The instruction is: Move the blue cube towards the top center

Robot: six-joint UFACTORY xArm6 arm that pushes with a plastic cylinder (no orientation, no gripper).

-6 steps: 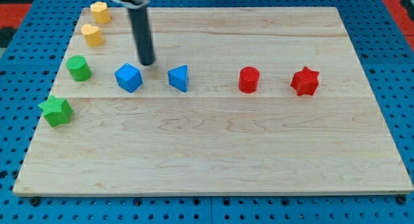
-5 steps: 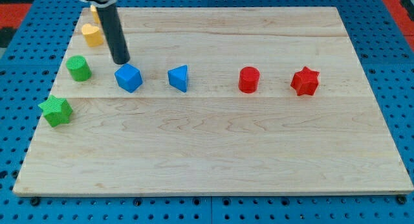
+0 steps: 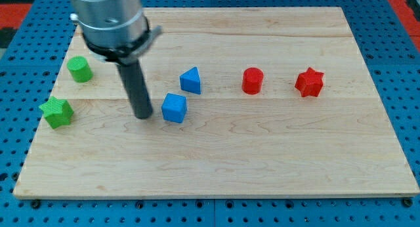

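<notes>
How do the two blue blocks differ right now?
The blue cube is boxy; the blue wedge narrows to a peak. The cube lies nearer the view's bottom and left, the wedge above and to its right. My tip sits just left of the cube, farther from the wedge. Both share one blue.

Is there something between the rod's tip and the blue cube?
No. In the camera view, only a narrow strip of bare wooden board separates my tip from the blue cube on its right.
</notes>
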